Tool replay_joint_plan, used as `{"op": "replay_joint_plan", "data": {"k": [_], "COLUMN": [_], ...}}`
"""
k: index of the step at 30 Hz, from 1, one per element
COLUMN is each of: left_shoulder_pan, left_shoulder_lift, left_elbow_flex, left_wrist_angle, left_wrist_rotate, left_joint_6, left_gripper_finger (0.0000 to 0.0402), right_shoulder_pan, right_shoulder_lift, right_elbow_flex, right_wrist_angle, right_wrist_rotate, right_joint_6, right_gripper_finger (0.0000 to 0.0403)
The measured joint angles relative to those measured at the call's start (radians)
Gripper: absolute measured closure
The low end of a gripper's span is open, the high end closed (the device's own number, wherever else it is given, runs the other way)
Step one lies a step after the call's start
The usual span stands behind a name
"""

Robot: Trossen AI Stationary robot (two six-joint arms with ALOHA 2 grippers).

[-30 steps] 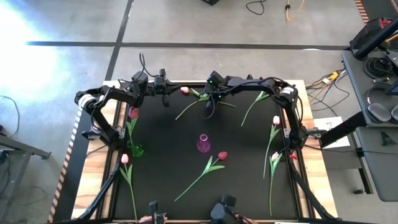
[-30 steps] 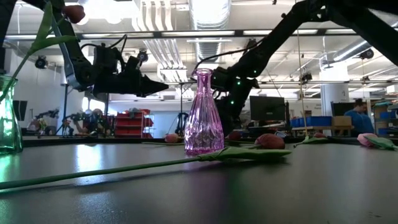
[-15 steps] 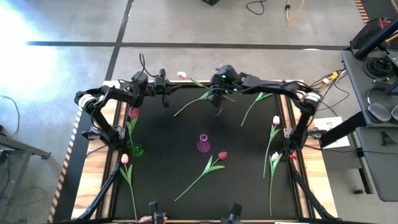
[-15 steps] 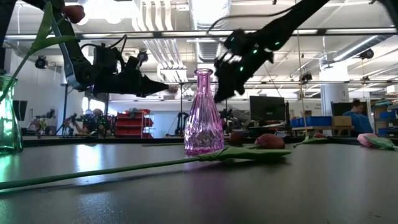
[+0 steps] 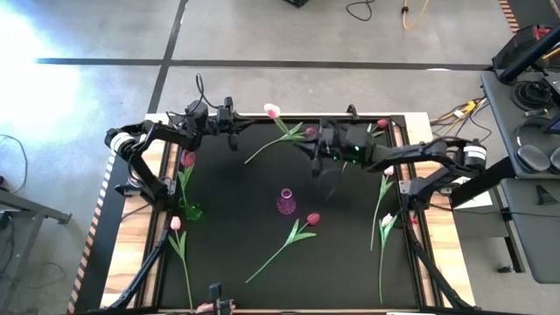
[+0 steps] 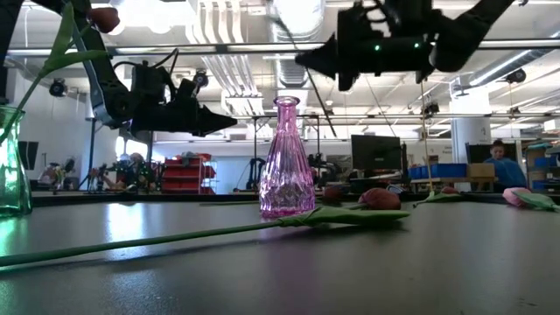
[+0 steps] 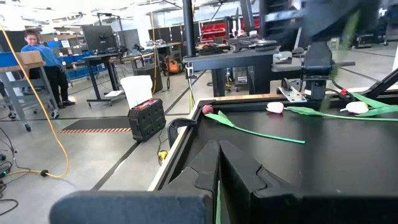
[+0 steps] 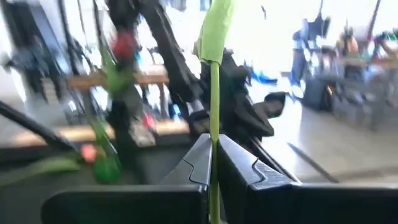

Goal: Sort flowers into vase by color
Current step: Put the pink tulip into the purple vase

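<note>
The right gripper [image 5: 317, 147] was closed on the green stem of a pink tulip [image 5: 272, 111], held above the table, its head beyond the fingertips. The pink vase [image 5: 286, 203] stood below, apart. The left gripper [image 5: 234, 140] waited closed, empty.

Black mat [image 5: 236, 184] lay mostly bare left of the pink vase [image 5: 286, 203], between it and the green vase [image 5: 191, 211]; a gripper could pass there. Green vase, with one red tulip [image 5: 187, 159] standing in it, blocked the left edge. A red tulip [image 5: 293, 234] lay just in front of the pink vase, stem running diagonally toward the near edge. Right gripper [image 5: 315, 147] hung above the mat behind the pink vase, carrying a pink tulip [image 5: 272, 111] whose stem crossed the far centre. Left gripper [image 5: 233, 133] sat at the far left corner. Three tulips [image 5: 385, 201] crowded the right edge.
</note>
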Motion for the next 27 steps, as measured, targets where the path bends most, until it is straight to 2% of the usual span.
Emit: {"op": "replay_joint_plan", "data": {"k": [9, 15, 27], "left_shoulder_pan": [0.000, 0.000, 0.000], "left_shoulder_lift": [0.000, 0.000, 0.000], "left_elbow_flex": [0.000, 0.000, 0.000], "left_wrist_angle": [0.000, 0.000, 0.000], "left_wrist_rotate": [0.000, -0.001, -0.001], "left_joint_6": [0.001, 0.003, 0.003], "left_gripper_finger": [0.0402, 0.0402, 0.0402], "right_shoulder_pan": [0.196, 0.288, 0.306], "right_shoulder_lift": [0.004, 0.039, 0.218], "right_elbow_flex": [-0.041, -0.041, 0.048], "right_wrist_angle": [0.262, 0.384, 0.506], "right_wrist_rotate": [0.134, 0.160, 0.157], "right_joint_6": [0.035, 0.026, 0.040], "right_gripper_finger": [0.0392, 0.0392, 0.0392]}}
